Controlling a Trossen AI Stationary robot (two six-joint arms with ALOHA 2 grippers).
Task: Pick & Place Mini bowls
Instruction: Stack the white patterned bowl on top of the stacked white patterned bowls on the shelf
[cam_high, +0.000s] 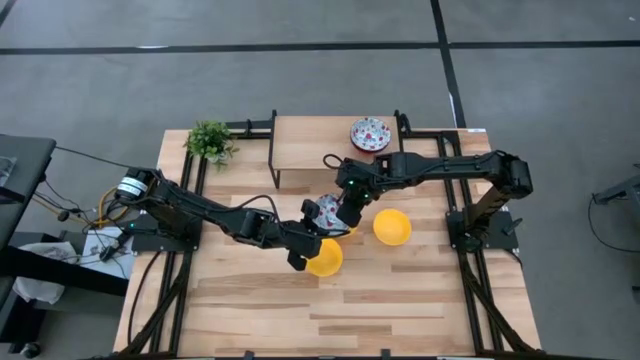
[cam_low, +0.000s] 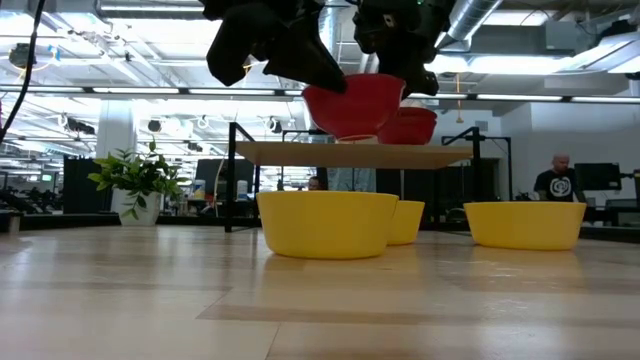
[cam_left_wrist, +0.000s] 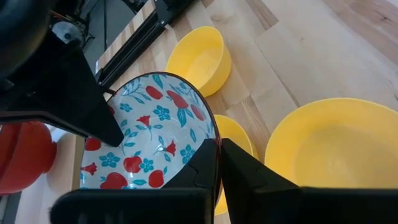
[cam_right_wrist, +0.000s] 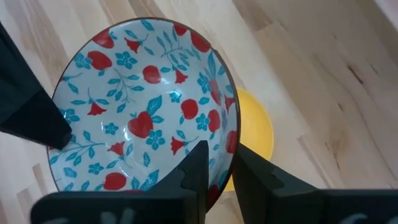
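A white bowl with red-and-blue flowers inside and a red outside (cam_high: 325, 212) (cam_low: 355, 105) hangs in the air between both grippers, above a yellow bowl (cam_right_wrist: 255, 127) that it half hides. My left gripper (cam_high: 308, 235) (cam_left_wrist: 217, 146) is shut on one side of its rim. My right gripper (cam_high: 345, 212) (cam_right_wrist: 221, 152) is shut on the opposite side. Two more yellow bowls (cam_high: 325, 258) (cam_high: 392, 227) rest on their bases on the table. A second floral bowl (cam_high: 370, 133) (cam_low: 412, 125) stands on the wooden shelf. My left gripper pinches the floral bowl's rim (cam_left_wrist: 213, 134), one finger (cam_left_wrist: 202, 165) inside the bowl and one (cam_left_wrist: 249, 174) outside. The bowl is lifted clear of the table and sits about level. My right gripper pinches the rim (cam_right_wrist: 229, 146) on the opposite side, one finger (cam_right_wrist: 196, 165) inside and one (cam_right_wrist: 252, 171) outside the wall. It comes slanting down from the table's right side.
A low wooden shelf (cam_high: 310, 150) on a black frame stands at the table's far side. A small green potted plant (cam_high: 210, 140) sits at the far left corner. People show in the room beyond the table (cam_low: 555, 180). Bare wood lies toward the near edge (cam_high: 320, 320).
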